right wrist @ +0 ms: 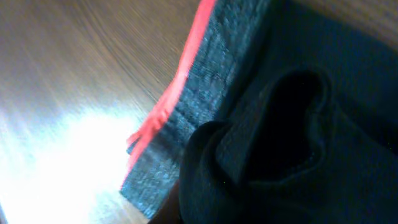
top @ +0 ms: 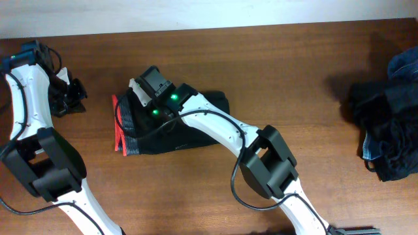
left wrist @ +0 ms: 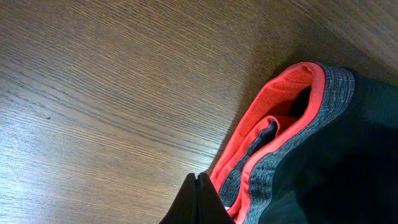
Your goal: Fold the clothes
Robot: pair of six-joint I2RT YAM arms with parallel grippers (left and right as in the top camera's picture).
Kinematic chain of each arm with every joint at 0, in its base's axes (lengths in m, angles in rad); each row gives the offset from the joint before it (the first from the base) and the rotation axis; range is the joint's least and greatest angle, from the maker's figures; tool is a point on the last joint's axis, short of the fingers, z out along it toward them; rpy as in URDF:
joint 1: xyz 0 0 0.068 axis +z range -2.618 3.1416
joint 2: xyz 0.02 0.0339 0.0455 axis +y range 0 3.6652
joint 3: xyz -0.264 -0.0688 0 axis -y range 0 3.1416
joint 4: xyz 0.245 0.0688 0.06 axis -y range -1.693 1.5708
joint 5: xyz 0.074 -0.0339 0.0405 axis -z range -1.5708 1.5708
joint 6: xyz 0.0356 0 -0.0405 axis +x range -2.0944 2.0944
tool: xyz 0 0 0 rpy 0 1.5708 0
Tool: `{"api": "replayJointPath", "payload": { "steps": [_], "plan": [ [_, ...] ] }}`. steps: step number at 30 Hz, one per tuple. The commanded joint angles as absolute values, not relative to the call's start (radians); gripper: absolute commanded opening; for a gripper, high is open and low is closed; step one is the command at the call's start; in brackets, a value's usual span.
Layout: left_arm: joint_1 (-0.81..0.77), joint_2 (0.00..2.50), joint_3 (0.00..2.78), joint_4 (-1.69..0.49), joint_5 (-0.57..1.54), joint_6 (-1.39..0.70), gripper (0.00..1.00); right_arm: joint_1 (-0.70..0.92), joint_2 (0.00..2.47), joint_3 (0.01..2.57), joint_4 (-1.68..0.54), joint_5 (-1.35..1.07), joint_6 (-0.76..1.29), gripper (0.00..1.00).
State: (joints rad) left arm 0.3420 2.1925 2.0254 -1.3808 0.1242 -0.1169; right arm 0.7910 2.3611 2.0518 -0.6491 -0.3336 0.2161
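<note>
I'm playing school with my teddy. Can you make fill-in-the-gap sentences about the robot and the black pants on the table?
1. The pants have a grey waistband with a bright ____ edge.
2. The robot's ____ arm reaches over the pants.
3. The heap of other clothes is dark and ____.

Missing words: red, right, blue.

Overhead is evenly lit and sharp; right wrist view blurs, with glare on the table (right wrist: pixel 68 143).
</note>
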Motion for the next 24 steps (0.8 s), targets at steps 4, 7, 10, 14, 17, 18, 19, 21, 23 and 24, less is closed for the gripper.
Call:
{"api": "replayJointPath", "payload": {
  "steps": [4, 7, 10, 14, 17, 18, 19, 21, 23, 24],
  "plan": [
    [0.343, 2.183, 2.046, -1.382, 0.135, -0.119, 0.01, 0.794, 2.39, 2.062, -0.639, -0.329, 0.227, 0.49],
    [0.343, 2.183, 2.046, -1.382, 0.135, -0.119, 0.01, 0.794, 2.39, 2.062, -0.631, -0.341, 0.227, 0.62],
    [0.343, 2.183, 2.046, -1.382, 0.135, -0.119, 0.01, 0.794, 2.39, 2.063, -0.618, -0.383, 0.226, 0.84],
    [0.343, 2.183, 2.046, -1.382, 0.135, -0.119, 0.01, 0.789, 2.39, 2.063, -0.601, -0.42, 0.227, 1.0],
    [0.343, 2.183, 2.046, -1.385, 0.135, -0.119, 0.01, 0.769, 2.386, 2.063, -0.602, -0.471, 0.226, 0.99],
    [0.343, 2.183, 2.046, -1.386, 0.135, -0.119, 0.01, 0.76, 2.385, 2.063, -0.603, -0.494, 0.226, 0.99],
    [0.343, 2.183, 2.046, -1.385, 0.135, -0.119, 0.01, 0.748, 2.381, 2.063, -0.606, -0.517, 0.226, 0.99],
    [0.343, 2.183, 2.046, -1.385, 0.135, -0.119, 0.01, 0.716, 2.371, 2.063, -0.621, -0.573, 0.226, 0.99],
    [0.343, 2.183, 2.056, -1.385, 0.136, -0.119, 0.0, 0.685, 2.361, 2.063, -0.64, -0.624, 0.226, 0.99],
    [0.343, 2.182, 2.068, -1.386, 0.136, -0.119, 0.01, 0.664, 2.351, 2.063, -0.654, -0.65, 0.221, 0.99]
  ]
}}
